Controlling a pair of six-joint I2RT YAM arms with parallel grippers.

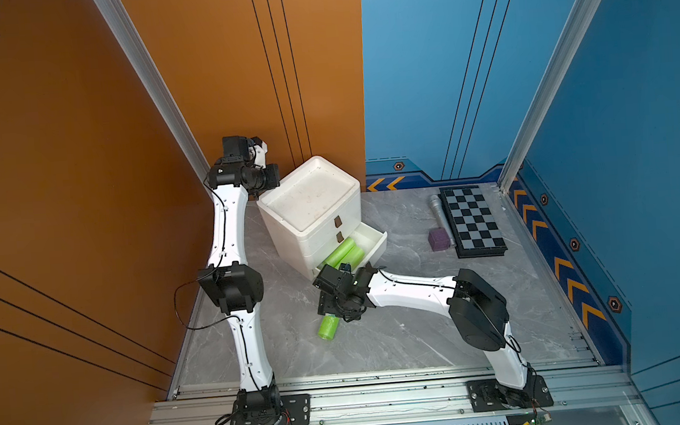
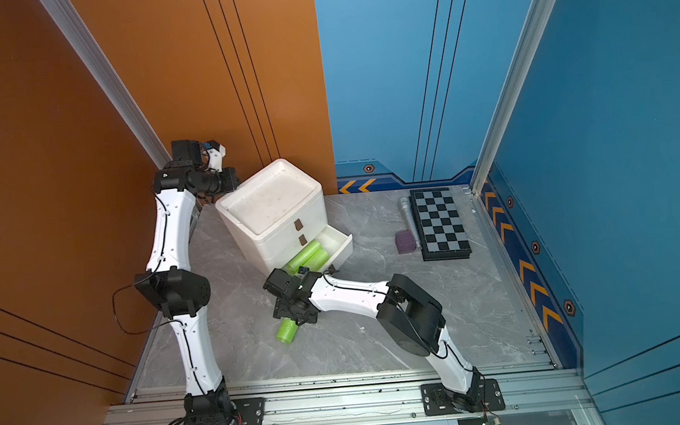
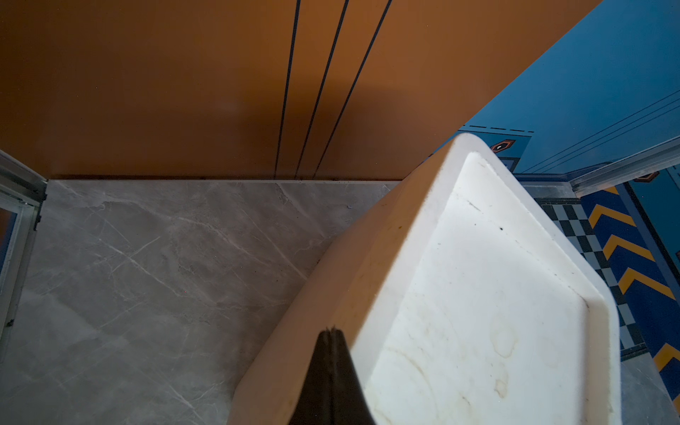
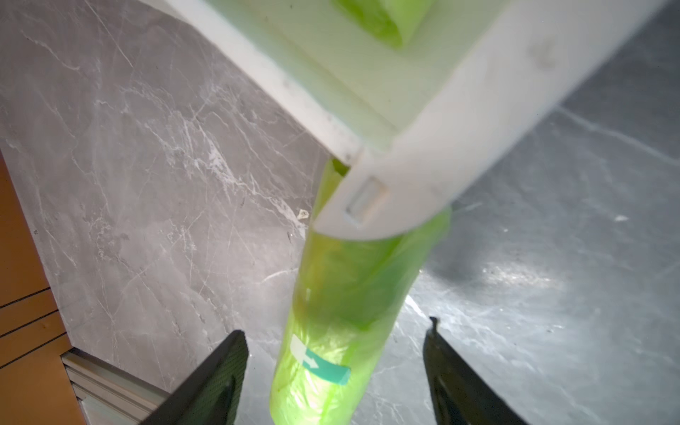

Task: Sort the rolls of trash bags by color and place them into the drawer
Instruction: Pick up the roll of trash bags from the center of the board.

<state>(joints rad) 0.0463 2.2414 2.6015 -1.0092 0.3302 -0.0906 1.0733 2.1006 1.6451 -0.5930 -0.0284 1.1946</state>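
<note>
Two lime green rolls of trash bags (image 1: 339, 251) (image 1: 352, 257) lie side by side in the open bottom drawer (image 1: 378, 239) of the white cabinet. Both top views show them. Another green roll (image 1: 328, 327) (image 4: 342, 305) lies on the table in front of the drawer's near corner, partly under my right wrist. It carries a teal arrow label. My right gripper (image 4: 336, 327) is open, its dark fingers straddling that roll without touching it. My left gripper (image 3: 333, 331) is shut and empty, held above the cabinet's back edge.
The white cabinet (image 1: 310, 195) stands at the back left, its upper two drawers shut. A folded chessboard (image 1: 474, 221), a grey microphone (image 1: 440, 218) and a small purple cube (image 1: 439, 239) lie at the back right. Walls enclose the table on three sides.
</note>
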